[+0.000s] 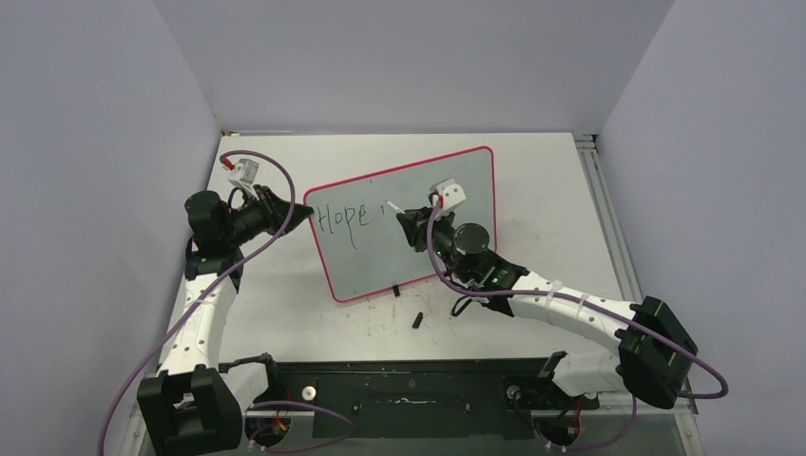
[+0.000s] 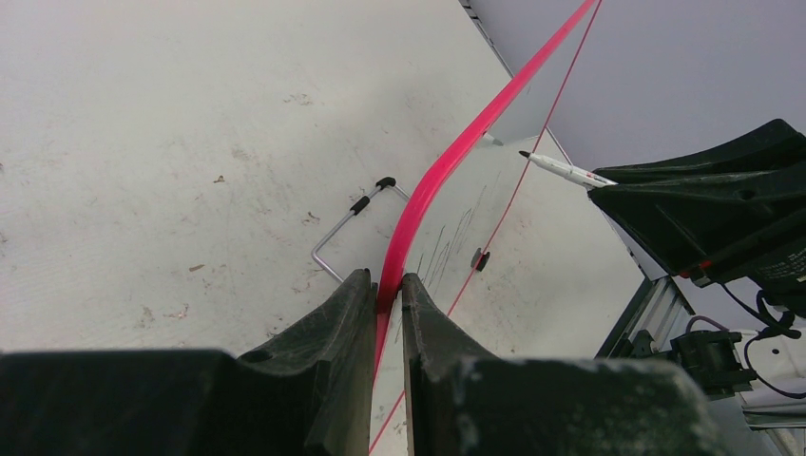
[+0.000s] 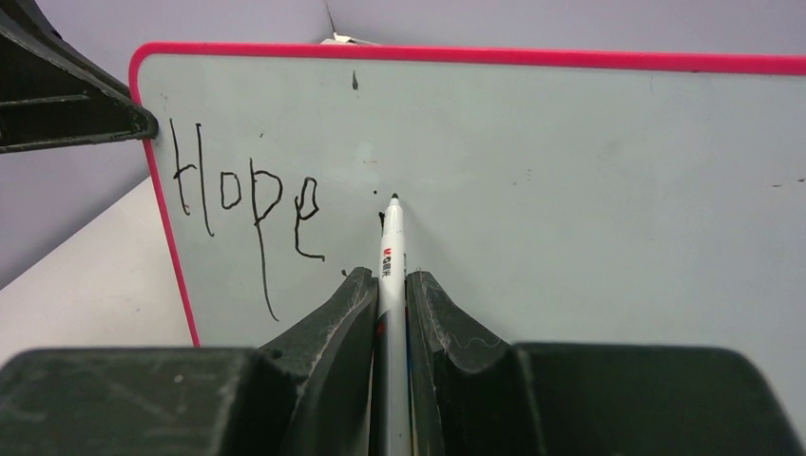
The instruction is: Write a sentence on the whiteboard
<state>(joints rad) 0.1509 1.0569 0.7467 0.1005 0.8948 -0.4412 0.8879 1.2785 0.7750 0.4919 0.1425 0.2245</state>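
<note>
At frame centre the left gripper [image 1: 306, 213] pinches the left rim of the glossy red-rimmed whiteboard [image 1: 380, 261], black handwritten lettering [image 1: 343, 218] "Hope" at its upper left, while the right gripper [image 3: 391, 280] clamps a white marker pen [image 3: 392, 245] beside that word.

A small black cap [image 1: 416, 319] lies on my scuffed white counter [image 1: 532, 190], enclosed by plain lavender walls [image 1: 409, 57] on three sides.

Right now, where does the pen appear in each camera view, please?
Top external: the pen lies near the centre, over the whiteboard.
Left wrist: upper right, a thin white stick pointing left.
Right wrist: bottom centre, clamped in the right gripper.
Shared landmark: the whiteboard's red rim.
</note>
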